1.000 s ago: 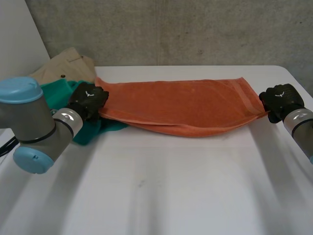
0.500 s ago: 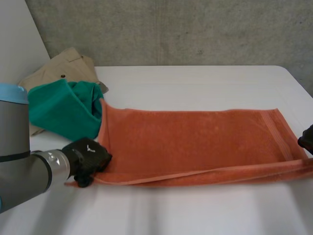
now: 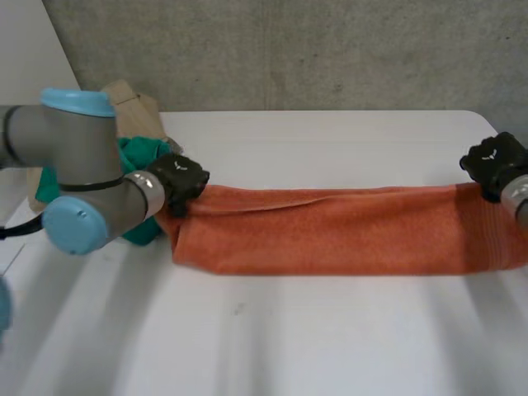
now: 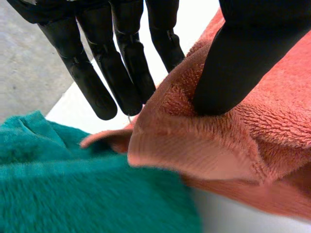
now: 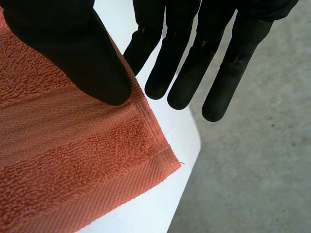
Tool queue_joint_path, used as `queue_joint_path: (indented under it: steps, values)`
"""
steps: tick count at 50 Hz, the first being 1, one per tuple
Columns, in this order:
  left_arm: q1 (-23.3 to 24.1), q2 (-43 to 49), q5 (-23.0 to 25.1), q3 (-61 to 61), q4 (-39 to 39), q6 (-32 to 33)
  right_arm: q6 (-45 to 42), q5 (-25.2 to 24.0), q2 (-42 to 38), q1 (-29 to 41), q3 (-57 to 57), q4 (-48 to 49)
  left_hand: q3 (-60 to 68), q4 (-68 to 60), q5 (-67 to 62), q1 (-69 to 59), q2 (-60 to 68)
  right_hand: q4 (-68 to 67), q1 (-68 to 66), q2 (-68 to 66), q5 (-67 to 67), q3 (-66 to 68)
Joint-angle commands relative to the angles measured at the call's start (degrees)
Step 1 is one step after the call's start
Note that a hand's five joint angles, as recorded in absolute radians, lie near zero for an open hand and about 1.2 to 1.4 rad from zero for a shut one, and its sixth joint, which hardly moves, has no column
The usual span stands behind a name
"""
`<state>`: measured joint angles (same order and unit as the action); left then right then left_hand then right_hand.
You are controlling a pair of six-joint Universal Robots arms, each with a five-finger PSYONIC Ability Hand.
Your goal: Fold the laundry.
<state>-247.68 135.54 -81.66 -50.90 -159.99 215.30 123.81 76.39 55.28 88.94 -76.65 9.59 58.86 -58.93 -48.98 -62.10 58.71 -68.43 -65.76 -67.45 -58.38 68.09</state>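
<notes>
at the folded orange towel's [image 3: 346, 231] ends, left hand [image 3: 183, 177] pinches a corner; right hand [image 3: 493, 161] spreads straight fingers, thumb on cloth.

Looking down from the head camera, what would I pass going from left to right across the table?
left arm → left hand → orange towel → right hand
</notes>
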Motion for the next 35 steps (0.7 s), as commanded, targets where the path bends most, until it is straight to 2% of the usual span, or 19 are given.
queue_joint_path:
  steps: [1,6,8,10,11,12,13,17,21,30,35]
  values:
    - [0.1,10.17,-2.54,15.73,1.52,2.05,0.03,3.41,-6.93,1.76,5.8,7.72,7.87,-7.8,-7.75,-4.63,8.03,-11.57,-14.24,-12.55,-11.62,11.91]
    - [0.27,14.75,-2.46,22.77,4.95,3.28,0.03,4.73,-10.19,2.73,8.35,10.62,4.69,-4.61,-4.57,-1.45,4.84,-11.57,-14.24,-12.55,-11.62,11.91]
    - [0.45,16.24,-2.19,25.32,5.48,3.63,-0.14,4.9,-11.59,3.0,9.49,12.03,-2.19,2.26,2.31,5.43,-2.04,-11.57,-14.24,-12.55,-11.62,11.91]
    - [0.54,16.95,-1.93,26.55,5.31,3.81,0.29,5.08,-12.3,3.17,10.11,13.08,-17.1,17.18,17.23,20.35,-16.95,-11.57,-14.24,-12.55,-11.62,11.91]
    - [0.88,17.38,-1.06,27.43,4.78,3.9,0.56,5.6,-13.0,3.35,10.46,14.04,-48.86,48.93,48.98,52.1,-48.71,18.76,16.09,17.78,18.71,-18.43]
    - [1.06,17.48,-0.61,27.7,4.52,3.9,0.73,6.04,-13.44,3.52,10.46,14.49,-48.86,48.93,48.98,52.1,-48.71,47.54,44.87,46.56,47.49,-47.2]
    - [1.24,17.56,-0.17,27.87,4.08,3.98,1.0,6.48,-13.88,3.7,10.55,15.01,-48.86,48.93,48.98,52.1,-48.71,58.43,55.76,57.45,58.38,-58.09]
    - [1.33,16.6,0.8,27.7,1.27,3.72,2.14,8.42,-14.67,4.4,10.9,15.55,-48.86,48.93,48.98,52.1,-48.71,58.43,55.76,57.45,58.38,-58.09]
    - [1.24,14.14,-0.17,25.51,-1.02,3.11,5.12,9.3,-12.66,4.14,10.47,15.46,-48.86,48.93,48.98,52.1,-48.71,58.43,55.76,57.45,58.38,-58.09]
    - [1.15,6.42,-2.19,13.4,-1.81,2.67,14.96,9.12,-5.81,4.14,5.99,13.18,-48.86,48.93,48.98,52.1,-48.71,58.43,55.76,57.45,58.38,-58.09]
    - [1.06,3.07,-2.19,7.32,-3.39,2.75,16.47,8.95,-3.6,4.58,4.14,11.33,-48.86,48.93,48.98,52.1,-48.71,58.43,55.76,57.45,58.38,-58.09]
